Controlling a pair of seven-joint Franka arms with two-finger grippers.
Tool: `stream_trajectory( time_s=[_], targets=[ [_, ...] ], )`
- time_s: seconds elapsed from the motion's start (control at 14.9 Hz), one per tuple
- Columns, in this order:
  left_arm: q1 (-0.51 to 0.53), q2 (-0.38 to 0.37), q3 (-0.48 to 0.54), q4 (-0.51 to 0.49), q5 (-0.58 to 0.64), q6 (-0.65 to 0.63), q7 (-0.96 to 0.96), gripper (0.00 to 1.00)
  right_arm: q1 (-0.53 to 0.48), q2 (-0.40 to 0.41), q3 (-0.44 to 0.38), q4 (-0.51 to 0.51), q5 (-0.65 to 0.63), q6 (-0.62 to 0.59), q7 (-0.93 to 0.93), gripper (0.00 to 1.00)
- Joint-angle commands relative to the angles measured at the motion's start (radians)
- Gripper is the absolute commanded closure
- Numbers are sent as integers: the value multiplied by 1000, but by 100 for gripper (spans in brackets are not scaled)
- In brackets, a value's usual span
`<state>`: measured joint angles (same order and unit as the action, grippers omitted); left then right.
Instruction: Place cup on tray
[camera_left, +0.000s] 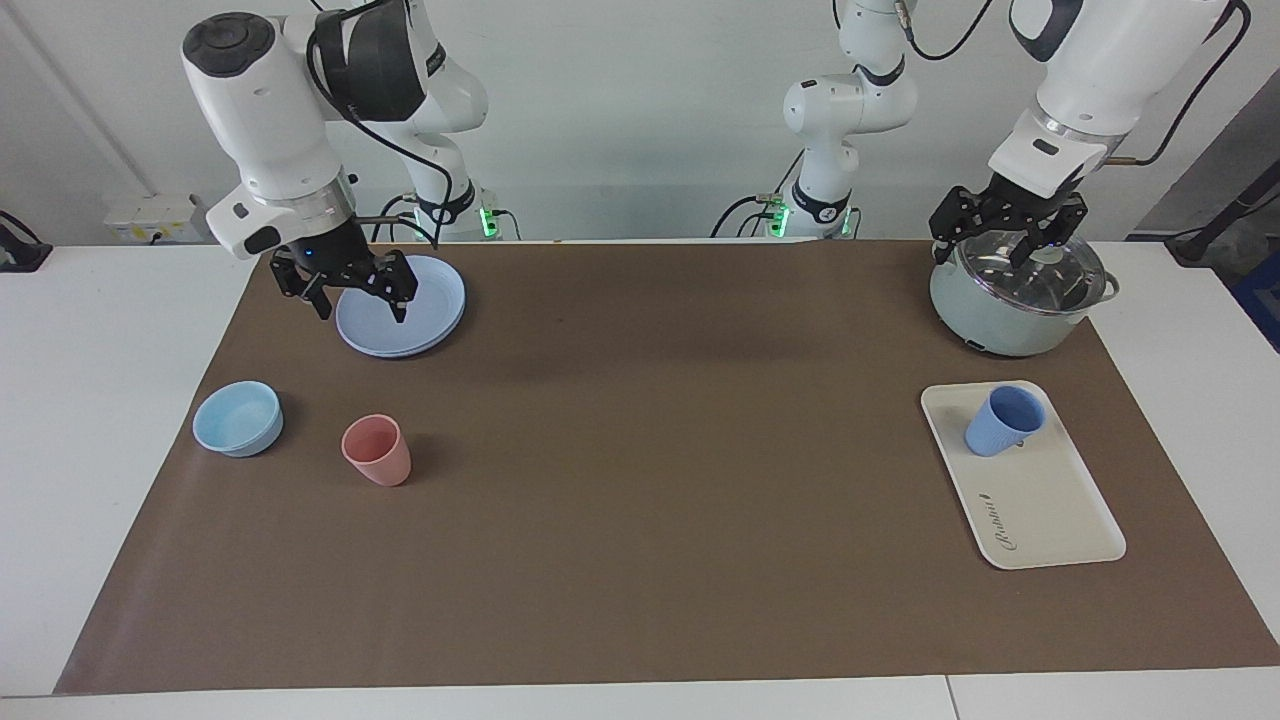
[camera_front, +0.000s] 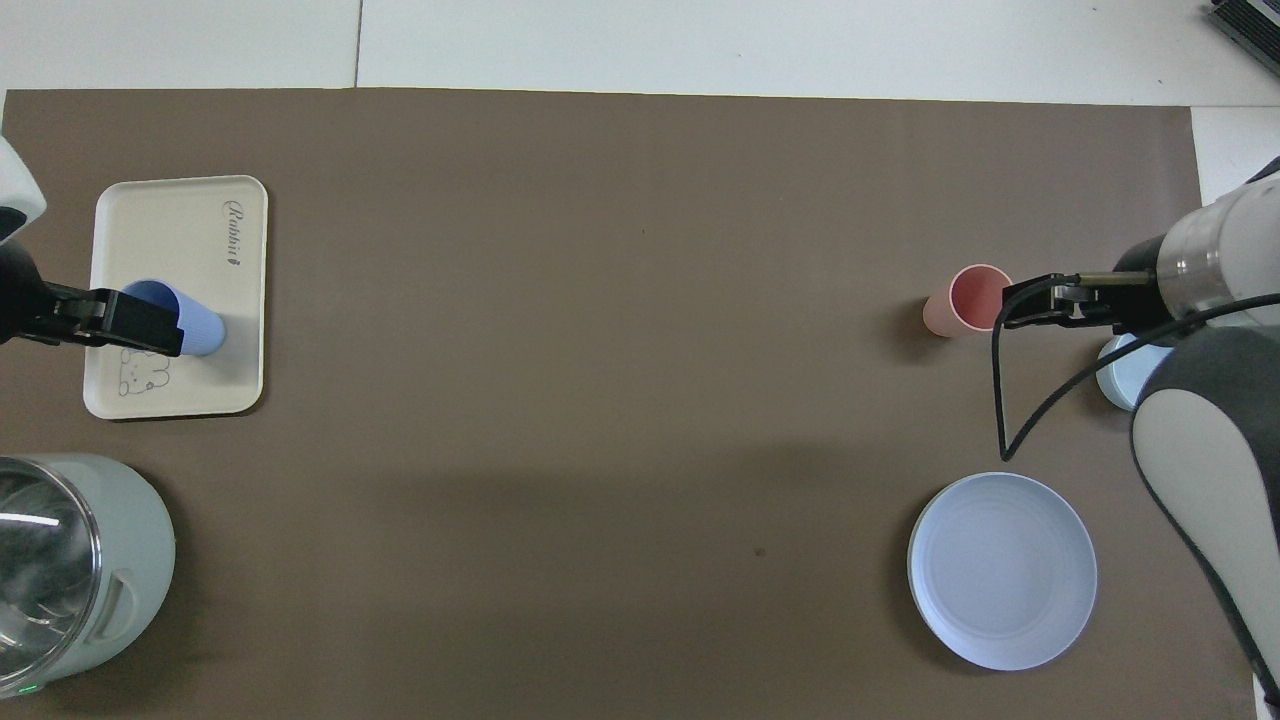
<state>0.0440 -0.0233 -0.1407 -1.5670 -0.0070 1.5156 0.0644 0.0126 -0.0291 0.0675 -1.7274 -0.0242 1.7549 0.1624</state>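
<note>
The periwinkle-blue cup (camera_left: 1003, 420) stands upright on the cream-white tray (camera_left: 1045, 505), at the tray's end nearer the robots, toward the left arm's end of the table. My left gripper (camera_left: 982, 250) is open and empty, raised near the tray and apart from the cup. In the overhead view the left gripper (camera_front: 165, 335) covers part of the cup (camera_front: 203, 327) on the tray (camera_front: 180, 260). My right gripper (camera_left: 360, 305) is open and empty, raised near the salmon-pink tumbler; it also shows in the overhead view (camera_front: 1012, 305).
A pale green pot with a glass lid (camera_left: 1020, 300) stands nearer the robots than the tray. Stacked blue plates (camera_left: 425, 300), a salmon-pink tumbler (camera_left: 377, 450) and a light-blue bowl (camera_left: 238, 418) sit toward the right arm's end. A brown mat (camera_left: 650, 450) covers the table.
</note>
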Motion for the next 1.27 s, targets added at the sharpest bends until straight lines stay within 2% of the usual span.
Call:
stream_trajectory(
  time_s=[0.0, 0.33, 0.54, 0.74, 0.94, 1.2],
  targets=[
    [0, -9, 0, -15, -8, 11, 11, 0, -19, -14, 0, 6, -14, -46, -26, 0],
    [-1, -7, -8, -11, 2, 15, 9, 0, -29, 21, -8, 90, -17, -61, -14, 1],
    [8, -9, -10, -14, 2, 21, 17, 0, -29, 76, -8, 211, -20, -145, -14, 0],
    [13, -9, -10, -16, 2, 23, 18, 0, -31, 63, -8, 200, -17, -178, -7, 0],
    [7, -12, -8, -22, 2, 21, 8, 0, -28, 34, -6, 198, -17, -274, -6, 0],
    [14, -12, -5, -25, 1, 17, 6, 0, -31, 25, -6, 203, -16, -285, -18, 0]
  ],
)
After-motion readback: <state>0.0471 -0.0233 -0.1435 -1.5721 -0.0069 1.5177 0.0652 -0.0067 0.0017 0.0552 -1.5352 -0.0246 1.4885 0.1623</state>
